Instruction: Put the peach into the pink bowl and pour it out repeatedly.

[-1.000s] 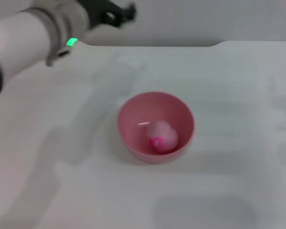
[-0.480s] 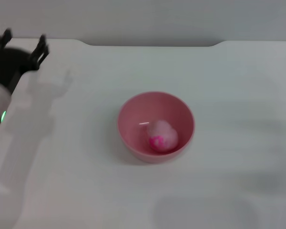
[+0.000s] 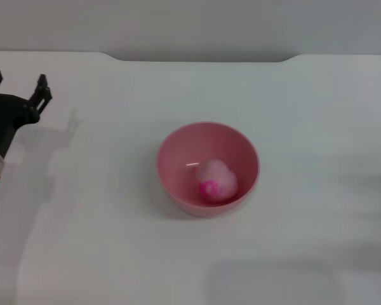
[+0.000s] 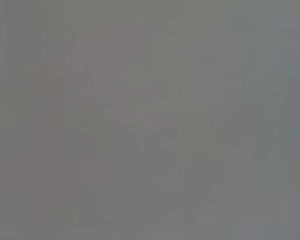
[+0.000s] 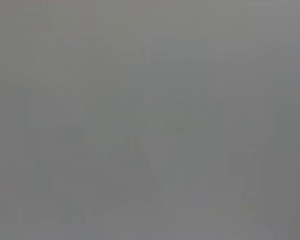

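Observation:
The pink bowl (image 3: 207, 166) stands upright in the middle of the white table in the head view. The peach (image 3: 216, 182) lies inside it, toward the near right wall, pale pink with a magenta blotch. My left gripper (image 3: 19, 81) is at the far left edge of the head view, open and empty, well away from the bowl. My right gripper is out of view. Both wrist views show only plain grey.
The white table (image 3: 317, 127) spreads around the bowl, with its far edge against a grey wall. A faint shadow lies on the table at the near right.
My left arm has swung from the top left, down and back to the far left edge. The bowl and the peach have not moved.

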Controlling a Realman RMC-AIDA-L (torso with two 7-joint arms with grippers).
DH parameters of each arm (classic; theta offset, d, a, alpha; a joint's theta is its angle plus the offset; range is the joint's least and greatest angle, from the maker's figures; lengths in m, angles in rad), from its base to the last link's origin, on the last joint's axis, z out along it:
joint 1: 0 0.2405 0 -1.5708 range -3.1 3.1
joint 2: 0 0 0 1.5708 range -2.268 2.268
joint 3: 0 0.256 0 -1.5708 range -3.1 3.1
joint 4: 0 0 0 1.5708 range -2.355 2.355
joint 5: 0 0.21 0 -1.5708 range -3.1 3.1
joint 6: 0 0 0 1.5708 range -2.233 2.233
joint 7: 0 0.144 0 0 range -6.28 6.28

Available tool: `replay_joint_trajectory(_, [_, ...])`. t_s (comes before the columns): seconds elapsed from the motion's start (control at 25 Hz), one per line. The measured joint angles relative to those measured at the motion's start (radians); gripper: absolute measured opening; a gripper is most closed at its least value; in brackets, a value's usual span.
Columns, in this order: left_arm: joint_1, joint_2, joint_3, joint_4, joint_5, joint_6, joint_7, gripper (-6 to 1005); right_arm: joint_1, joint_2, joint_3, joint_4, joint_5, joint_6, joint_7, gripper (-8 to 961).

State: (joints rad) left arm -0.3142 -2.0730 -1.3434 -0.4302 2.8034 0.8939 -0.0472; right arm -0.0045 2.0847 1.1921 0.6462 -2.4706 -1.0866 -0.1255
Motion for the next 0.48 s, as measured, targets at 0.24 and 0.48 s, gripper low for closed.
replay_joint_trajectory(0.24, [0.000, -0.002, 0.030, 0.010, -0.003, 0.038, 0.000, 846, 0.032, -0.001, -0.074, -0.075, 0.085, -0.105, 0.001, 732])
replay_joint_trajectory(0.48, [-0.006, -0.001, 0.029, 0.012, -0.009, 0.039, 0.000, 846, 0.046, -0.003, -0.078, -0.087, 0.088, -0.110, -0.002, 732])
